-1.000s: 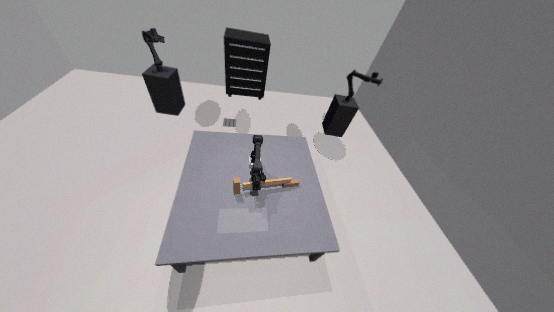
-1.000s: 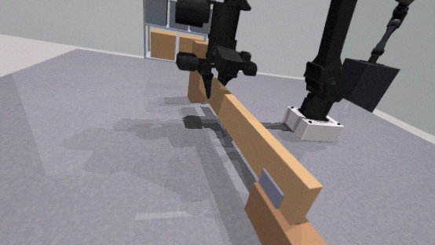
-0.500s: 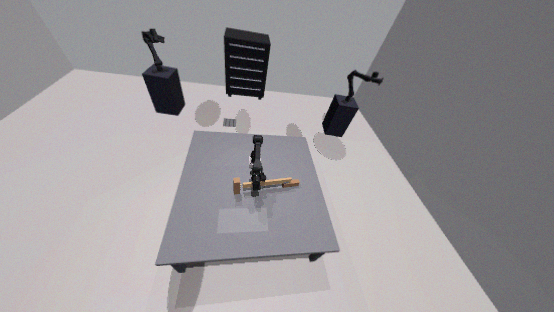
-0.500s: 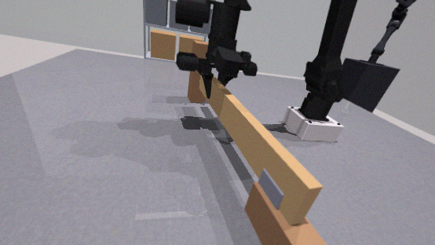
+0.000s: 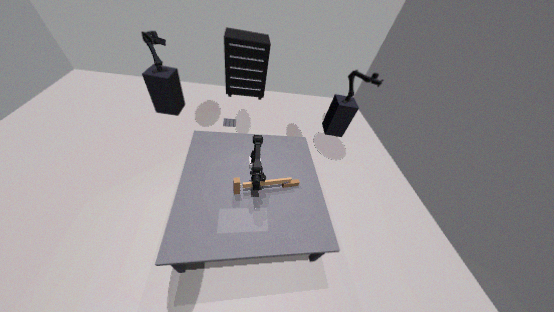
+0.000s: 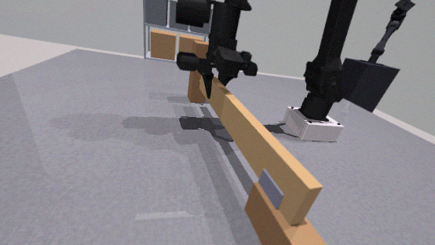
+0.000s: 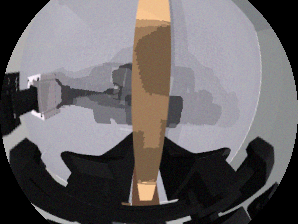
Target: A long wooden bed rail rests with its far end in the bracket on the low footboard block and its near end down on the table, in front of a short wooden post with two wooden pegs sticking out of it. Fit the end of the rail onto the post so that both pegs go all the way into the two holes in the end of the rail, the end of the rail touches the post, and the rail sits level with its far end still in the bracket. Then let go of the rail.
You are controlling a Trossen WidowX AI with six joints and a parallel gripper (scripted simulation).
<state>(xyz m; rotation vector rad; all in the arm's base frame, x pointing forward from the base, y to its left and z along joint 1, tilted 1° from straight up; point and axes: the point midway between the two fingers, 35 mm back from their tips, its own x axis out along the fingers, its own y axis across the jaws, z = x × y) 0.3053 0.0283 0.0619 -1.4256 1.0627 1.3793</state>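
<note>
The long wooden rail [image 5: 275,182] [image 6: 255,135] [image 7: 151,75] is held above the table, with its shadow below. Its far end sits in the grey bracket [image 6: 271,189] on the footboard block [image 5: 292,184] [image 6: 261,213]. My gripper [image 5: 256,187] [image 6: 217,87] [image 7: 145,133] points down and is shut on the rail near its post end. The post [image 5: 236,186] [image 6: 195,87] stands upright just beyond that end. A narrow gap shows between rail and post in the top view. The pegs and holes cannot be made out, and whether the rail is exactly level is unclear.
My arm's white base [image 6: 319,131] [image 7: 49,96] stands beside the rail, toward the back of the table [image 5: 200,220]. Two other arms stand on dark pedestals [image 5: 165,92] [image 5: 340,117] beyond the table, with a black cabinet [image 5: 246,62] behind.
</note>
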